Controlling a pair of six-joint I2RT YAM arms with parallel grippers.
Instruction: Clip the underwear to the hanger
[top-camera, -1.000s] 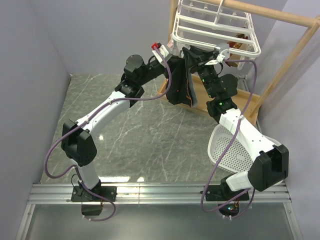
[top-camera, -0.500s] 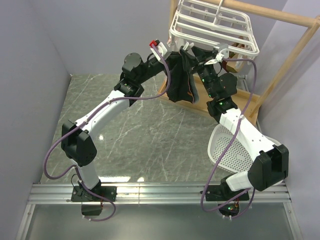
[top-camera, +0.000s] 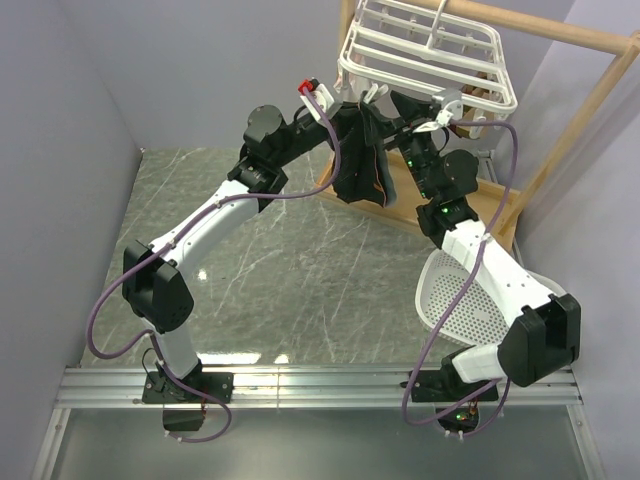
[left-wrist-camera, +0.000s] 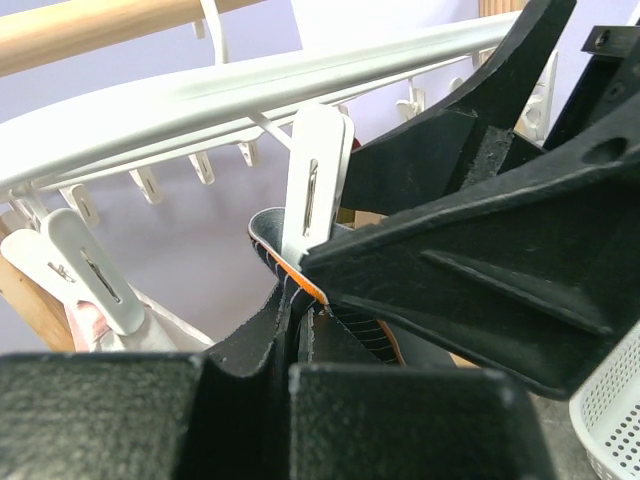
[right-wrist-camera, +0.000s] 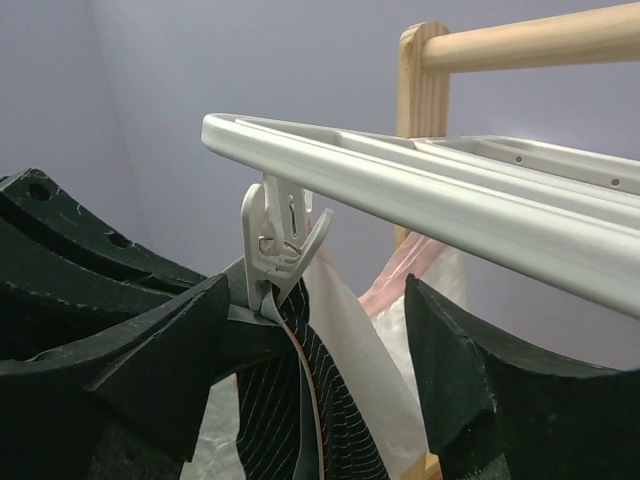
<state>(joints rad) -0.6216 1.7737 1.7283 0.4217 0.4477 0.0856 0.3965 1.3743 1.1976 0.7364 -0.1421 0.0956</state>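
Observation:
The black underwear (top-camera: 362, 168) hangs bunched under the front bar of the white hanger (top-camera: 430, 55). My left gripper (top-camera: 348, 112) is shut on its orange-trimmed waistband (left-wrist-camera: 268, 250) right below a white clip (left-wrist-camera: 315, 180). In the right wrist view that clip (right-wrist-camera: 275, 245) is closed on the striped fabric (right-wrist-camera: 300, 410) under the rack bar (right-wrist-camera: 420, 195). My right gripper (right-wrist-camera: 320, 370) is open, with the clip and the fabric between its fingers (right-wrist-camera: 170, 370), touching neither. It also shows in the top view (top-camera: 418, 112).
The hanger hangs from a light wooden frame (top-camera: 590, 100). A whitish pouch with pink edging (right-wrist-camera: 400, 290) hangs behind the clip. Other free clips (left-wrist-camera: 85, 275) hang along the bars. A white perforated basket (top-camera: 470, 295) lies on the marble table by the right arm.
My left gripper has lifted the underwear's top edge a little, up against the rack's front bar. The rack has shifted slightly left. The right arm has stayed at about the same height.

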